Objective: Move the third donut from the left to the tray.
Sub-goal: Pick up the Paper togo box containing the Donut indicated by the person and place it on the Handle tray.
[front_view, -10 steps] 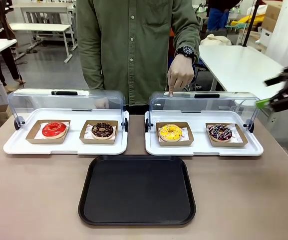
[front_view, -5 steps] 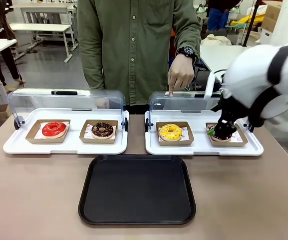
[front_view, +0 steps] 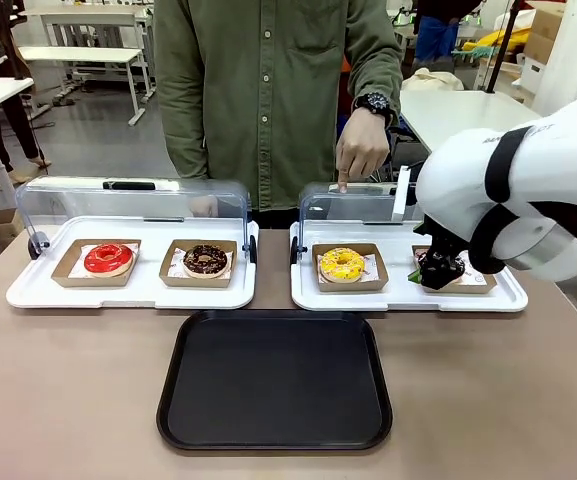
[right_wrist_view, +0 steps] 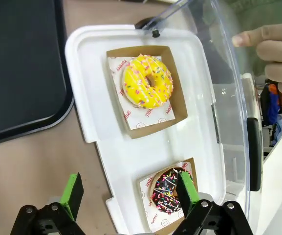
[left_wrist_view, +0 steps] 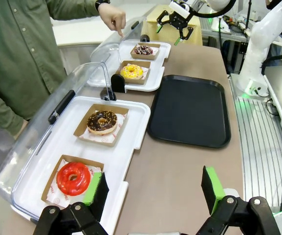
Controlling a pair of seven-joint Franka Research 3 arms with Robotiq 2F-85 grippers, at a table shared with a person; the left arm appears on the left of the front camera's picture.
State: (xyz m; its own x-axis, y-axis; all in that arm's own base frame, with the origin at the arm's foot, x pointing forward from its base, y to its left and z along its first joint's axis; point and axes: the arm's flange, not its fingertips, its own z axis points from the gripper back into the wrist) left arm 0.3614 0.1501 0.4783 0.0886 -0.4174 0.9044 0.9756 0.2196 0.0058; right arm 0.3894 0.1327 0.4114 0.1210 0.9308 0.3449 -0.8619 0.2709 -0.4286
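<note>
Starting with the left gripper: spread wide, pinching nothing, hanging above the table. Just outside the finger on its wrist view's left, finds a red-iced donut on a brown card in the left display tray. Farther ahead of that same finger, meets a chocolate-iced donut in the same white tray, beside the raised left lid. Ahead and between the two fingers, well apart from both, shows the tray, black and bare.

Moving on to the third donut: yellow-iced, sprinkled, sitting on its own brown card in the right display tray, not on the black tray. Seen from the right wrist, sits ahead of the fingers of the right gripper, between their lines and well apart from both pads.

Ending with that right gripper: spread wide too, pinching nothing, hanging over the right display tray's outer end. Has a dark donut with coloured sprinkles just inside the finger on the wrist view's right; cannot tell whether touching. Beyond the fingers, catches a person's hand pointing one finger down onto the right lid.
</note>
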